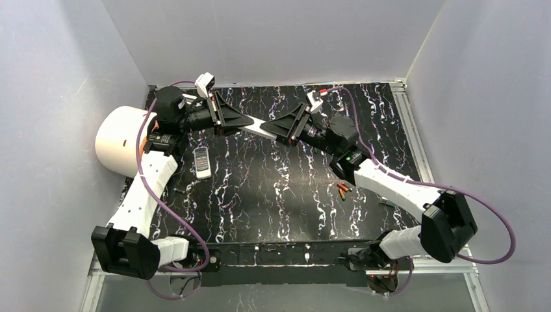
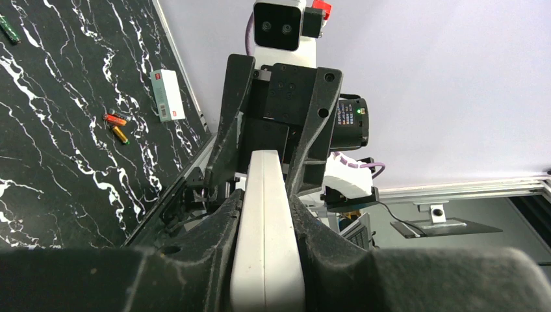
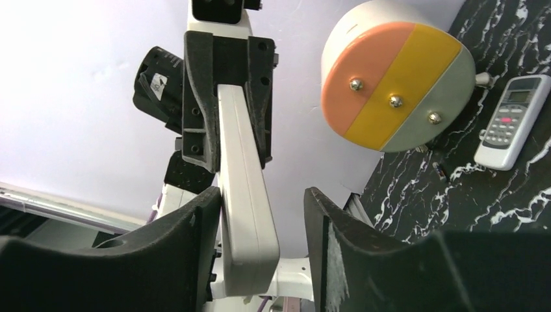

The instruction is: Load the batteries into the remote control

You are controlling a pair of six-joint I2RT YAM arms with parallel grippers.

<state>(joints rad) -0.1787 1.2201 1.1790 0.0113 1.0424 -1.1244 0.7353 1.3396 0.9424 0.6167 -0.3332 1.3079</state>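
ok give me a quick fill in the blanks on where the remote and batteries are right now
1. The left gripper is ___ on the white remote.
2. The right gripper has its jaws ___, with a gap showing beside the remote's other end.
3. The batteries lie on the table beside the ___ arm.
4. The drum has a face striped orange, ___ and grey.
Missing words: shut, open, right, yellow.

- The worktop (image 1: pixel 273 195) is black with white marble veining.
- A small remote (image 1: pixel 203 162) lies face up near its left side.
- The orange-red batteries (image 1: pixel 342 190) lie clustered right of centre.
- A white box (image 2: pixel 167 95) lies near them.
- A white drum (image 1: pixel 123 140) sits at the left edge.
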